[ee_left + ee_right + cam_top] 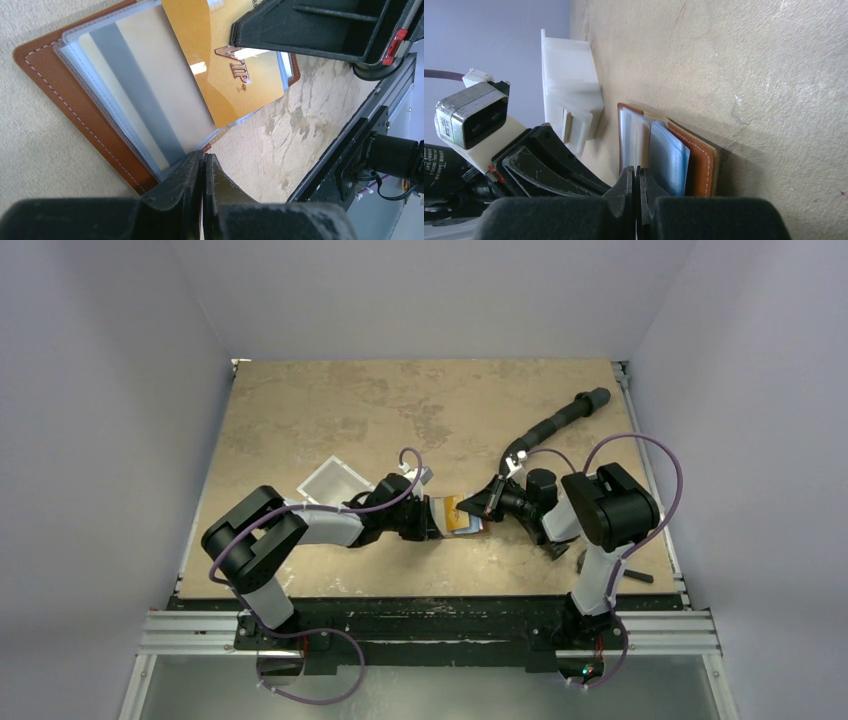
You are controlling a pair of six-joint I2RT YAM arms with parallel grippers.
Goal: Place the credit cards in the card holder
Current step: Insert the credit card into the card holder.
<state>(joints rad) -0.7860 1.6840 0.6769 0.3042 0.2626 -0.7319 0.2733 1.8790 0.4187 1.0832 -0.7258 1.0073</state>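
Note:
The card holder [60, 100] lies open on the table, brown leather with clear sleeves fanned out [699, 165]. One sleeve shows a pale credit card with a grey stripe [145, 95]; a bluish card [669, 155] sits in another. A gold credit card [235, 70] lies slanted over the sleeves [455, 513]. My right gripper [635, 172] is shut on its far end [472, 508]. My left gripper [204, 157] is shut, its tips at the holder's near corner [428, 517]. Whether it pinches a sleeve there is hidden.
A clear-and-white plastic box [333, 480] stands just behind the left arm, close to the holder [569, 95]. A black ribbed hose [560, 418] lies at the back right. A small black item [632, 577] lies by the right arm's base.

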